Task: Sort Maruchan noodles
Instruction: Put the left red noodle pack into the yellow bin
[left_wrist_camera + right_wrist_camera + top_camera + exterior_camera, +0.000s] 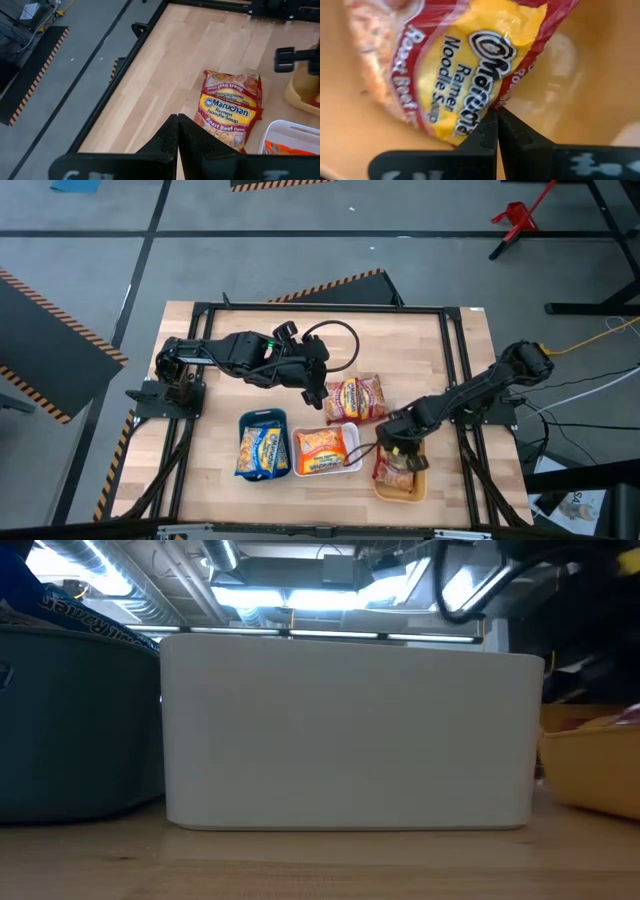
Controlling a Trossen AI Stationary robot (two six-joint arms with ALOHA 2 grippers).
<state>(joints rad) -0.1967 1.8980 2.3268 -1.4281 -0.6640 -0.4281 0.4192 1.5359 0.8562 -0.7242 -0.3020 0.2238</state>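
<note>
Two dark red Maruchan packets lie overlapping on the wooden table, also seen in the left wrist view [230, 107]. My left gripper [314, 392] [176, 131] hovers beside them, shut and empty. Blue packets [262, 448] lie in the teal tray [244, 420], and an orange packet [322, 447] lies in the white tray [352, 465]. Another dark red packet [465, 75] lies in the orange tray [412, 495]. My right gripper [400, 448] [496, 125] is low over that tray, shut at this packet's edge. My right gripper pinches the dark red packet by its red side edge [506, 100], only at the fingertips. The fingers come from above, slanting down into the orange tray. The packet lies tilted in the tray, with its far part on the tray floor.
The three trays stand side by side near the table's near edge: teal [70, 720], white [350, 730] and orange [590, 770]. A black frame [320, 308] borders the table top. Bare wood [200, 45] lies beyond the red packets, toward the far edge.
</note>
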